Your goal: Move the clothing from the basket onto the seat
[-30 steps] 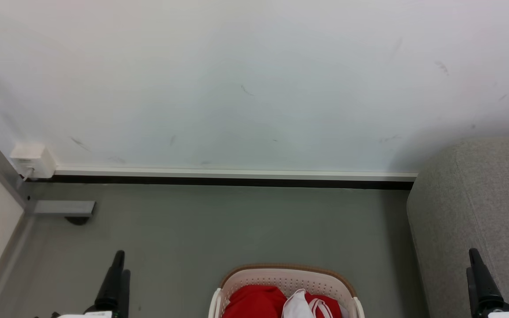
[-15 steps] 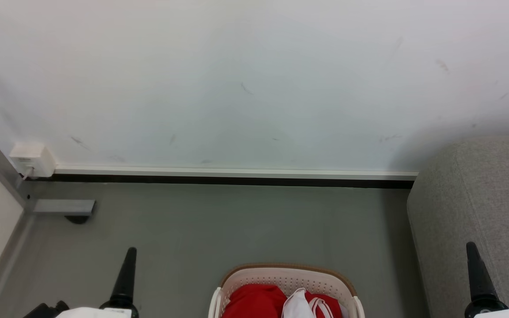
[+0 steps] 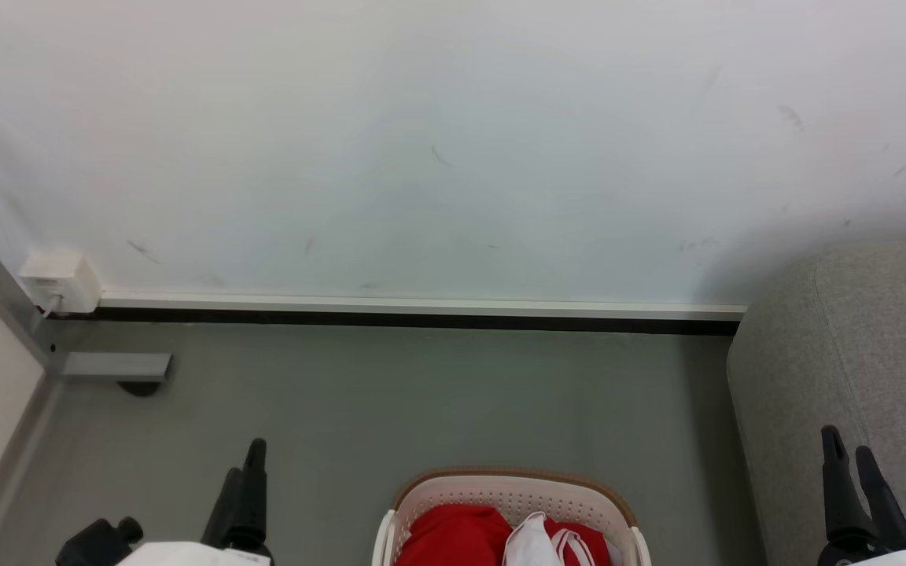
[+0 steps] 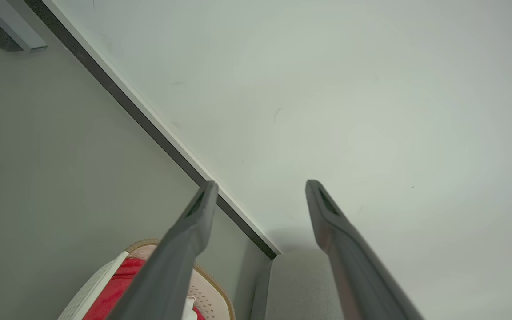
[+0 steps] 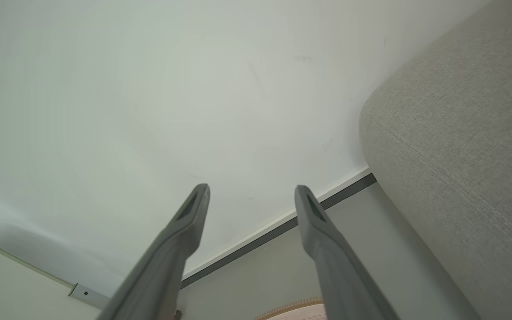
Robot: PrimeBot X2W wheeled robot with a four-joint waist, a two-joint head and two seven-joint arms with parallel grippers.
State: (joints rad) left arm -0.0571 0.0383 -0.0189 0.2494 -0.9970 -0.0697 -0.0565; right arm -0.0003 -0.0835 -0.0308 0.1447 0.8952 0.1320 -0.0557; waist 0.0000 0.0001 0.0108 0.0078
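Clothing [image 3: 453, 538] is parked between the spread left end effector [image 3: 244, 460] and spread right end effector [image 3: 846, 442], left slightly nearer.

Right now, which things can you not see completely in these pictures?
1. The basket: head view, its near part is cut off by the bottom edge.
2. The clothing: the same edge cuts it, so the pieces cannot be counted.
3. The seat: head view, the right edge cuts it off, so its full extent is unknown.
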